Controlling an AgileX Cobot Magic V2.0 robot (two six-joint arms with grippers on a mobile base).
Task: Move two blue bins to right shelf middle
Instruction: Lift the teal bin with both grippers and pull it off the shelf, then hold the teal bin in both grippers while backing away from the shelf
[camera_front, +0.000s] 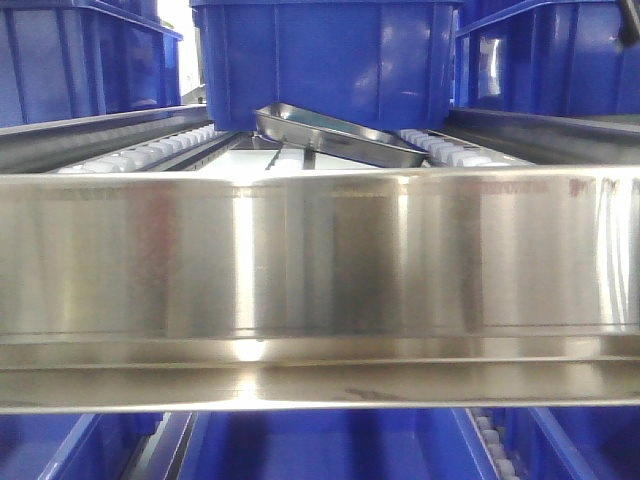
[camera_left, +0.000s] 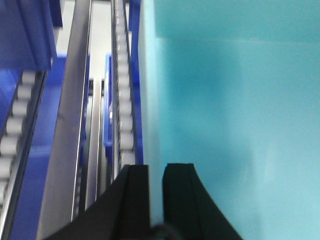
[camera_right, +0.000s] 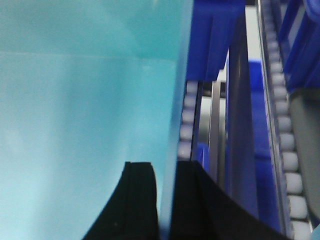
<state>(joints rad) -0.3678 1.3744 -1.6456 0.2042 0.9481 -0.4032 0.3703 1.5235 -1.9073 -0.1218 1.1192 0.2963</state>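
— Two grippers, one load? What had they got hold of?

— The left gripper (camera_left: 156, 202) had its black fingers (camera_left: 134, 200) pinched onto a side wall of a wide pale cyan plastic bin (camera_left: 235, 110), one finger outside the wall and one inside. The right gripper (camera_right: 167, 207) was clamped the same way, with pale cyan plastic spreading away from its inner finger. I judged that to be the opposite wall of the same bin. Whether a second one was nested with it, I couldn't tell.

— Anything in it?

— Nothing showed in the stretch of interior beyond the inner fingers. The rest was out of frame.

— So which step was it?

— Carrying, I'd say: the bin was held between both arms and not yet set down. Outward of the outer fingers ran white roller tracks (camera_left: 125, 100) and dark royal-blue plastic bins (camera_left: 30, 35), clear of the fingers.

— And the goal?

— In the front view the shiny brushed stainless-steel shelf level (camera_front: 320, 260) filled the frame with its tall front lip. The pale bin didn't appear there. Just behind the lip a shallow stainless-steel tray (camera_front: 340, 135) lay tilted and looked empty. Farther back stood more dark royal-blue plastic bins, their contents hidden.

— The next move?

— The bin would have had to clear that lip, kept level with both arms moving together. The tilted tray sat where it might land.
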